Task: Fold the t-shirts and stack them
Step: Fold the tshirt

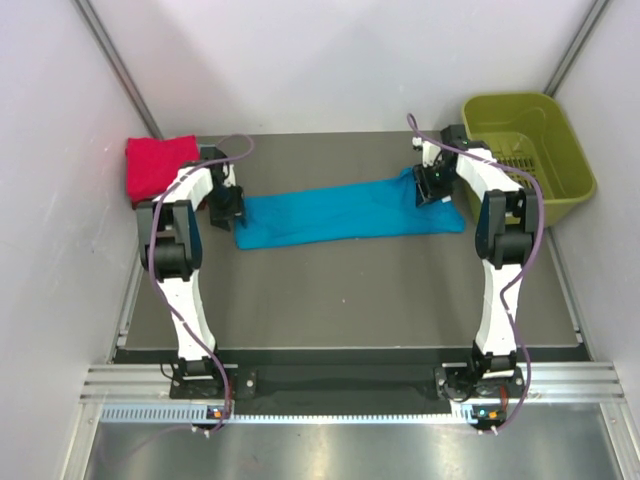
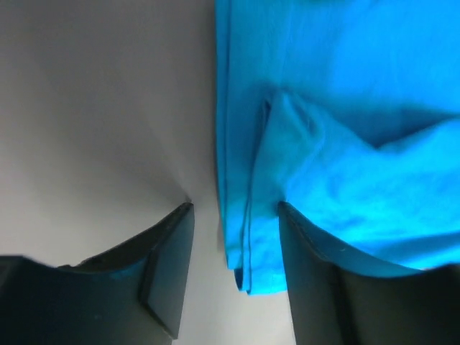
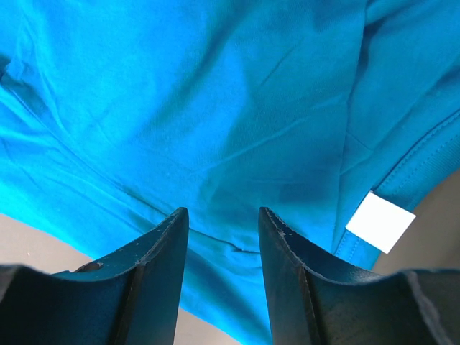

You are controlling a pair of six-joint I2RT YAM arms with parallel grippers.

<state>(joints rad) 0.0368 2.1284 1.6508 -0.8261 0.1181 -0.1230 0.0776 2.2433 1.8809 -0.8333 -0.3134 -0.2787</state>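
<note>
Left tool (image 1: 228, 208): jaws spread, sitting right at the left end of the teal shirt (image 1: 345, 215). On the wrist cam (image 2: 235, 207) the stacked edge of the cloth runs between the two fingers, and nothing's pinched yet afaict.
Right tool (image 1: 432, 185): also spread, parked low over the teal shirt's right end (image 3: 223, 211), with fabric under both fingers and no grip on it.
Teal shirt: already a long narrow band lying across the counter (image 1: 350, 290), layers doubled along its left edge (image 2: 244, 237).
White tag (image 3: 379, 221): at the shirt's right end, just beside the right tool's finger.
Red shirt (image 1: 158, 165): folded, just past the teal shirt's left end, toward the back.
Basket (image 1: 510, 98): olive, off beyond the teal shirt's right end.
Step, my guess: lengthwise fold done, crosswise fold coming up.
Next move needs: both tools closing on every layer at once, then one end lifted over the other without the band twisting.
</note>
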